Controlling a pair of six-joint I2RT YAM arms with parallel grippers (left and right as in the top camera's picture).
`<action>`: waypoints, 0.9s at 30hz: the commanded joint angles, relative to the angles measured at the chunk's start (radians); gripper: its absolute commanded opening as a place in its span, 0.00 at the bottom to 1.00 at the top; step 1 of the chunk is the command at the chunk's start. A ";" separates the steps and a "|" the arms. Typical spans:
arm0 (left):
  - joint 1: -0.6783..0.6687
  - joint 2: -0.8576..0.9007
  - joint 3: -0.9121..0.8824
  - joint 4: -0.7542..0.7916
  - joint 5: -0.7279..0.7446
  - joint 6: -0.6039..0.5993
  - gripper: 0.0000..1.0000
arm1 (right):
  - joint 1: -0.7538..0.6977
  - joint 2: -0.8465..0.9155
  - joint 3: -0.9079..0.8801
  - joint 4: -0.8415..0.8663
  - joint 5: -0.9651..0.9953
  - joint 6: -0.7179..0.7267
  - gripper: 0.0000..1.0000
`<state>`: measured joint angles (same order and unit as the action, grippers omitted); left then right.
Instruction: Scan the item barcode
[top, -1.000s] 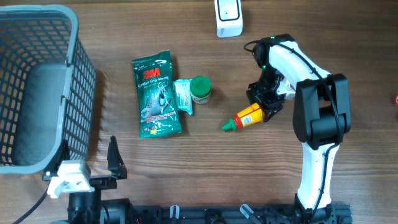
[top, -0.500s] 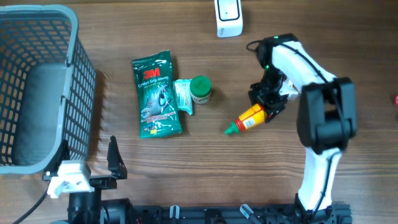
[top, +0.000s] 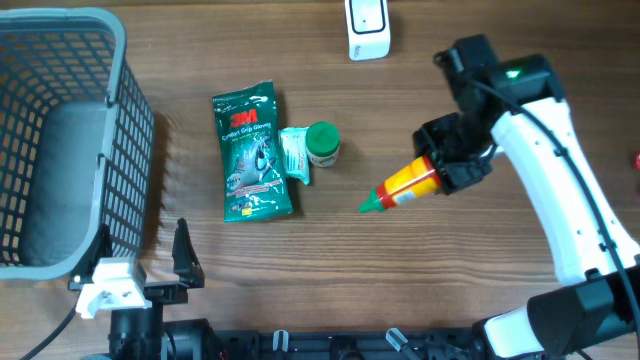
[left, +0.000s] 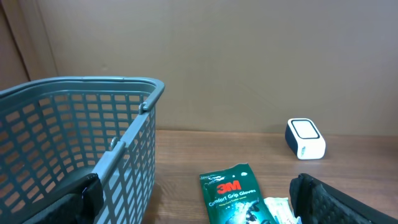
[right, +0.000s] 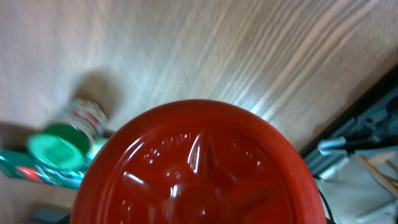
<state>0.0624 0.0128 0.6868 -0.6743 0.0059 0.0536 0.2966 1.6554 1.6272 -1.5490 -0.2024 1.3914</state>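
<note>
A sauce bottle (top: 405, 185) with a red body, yellow label and green cap lies on its side in the air, cap pointing lower left. My right gripper (top: 452, 165) is shut on its red end, right of the table's middle. Its red base (right: 199, 168) fills the right wrist view and hides the fingers. The white barcode scanner (top: 367, 28) stands at the far edge, also seen as a white scanner (left: 305, 138) in the left wrist view. My left gripper (top: 142, 258) rests open at the near left beside the basket, holding nothing.
A grey mesh basket (top: 120, 60) fills the left side. A green 3M glove pack (top: 252, 150), a small white packet (top: 296, 155) and a green-lidded jar (top: 322, 143) lie near the middle. The jar (right: 59, 149) shows left of the bottle in the right wrist view.
The right arm has swung outward and risen, carrying the bottle a little to the right. The left arm has not moved.
</note>
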 joint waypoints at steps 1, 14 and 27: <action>0.008 -0.008 -0.003 0.003 -0.003 -0.010 1.00 | 0.061 0.000 -0.019 -0.003 -0.053 0.022 0.55; 0.008 -0.008 -0.003 0.003 -0.003 -0.010 1.00 | 0.071 0.015 -0.019 0.114 -0.001 -0.004 0.43; 0.008 -0.008 -0.003 0.003 -0.003 -0.010 1.00 | -0.016 0.027 -0.094 0.223 -0.203 -0.195 0.41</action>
<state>0.0624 0.0128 0.6868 -0.6743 0.0059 0.0536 0.3161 1.6737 1.5940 -1.3636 -0.3195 1.2636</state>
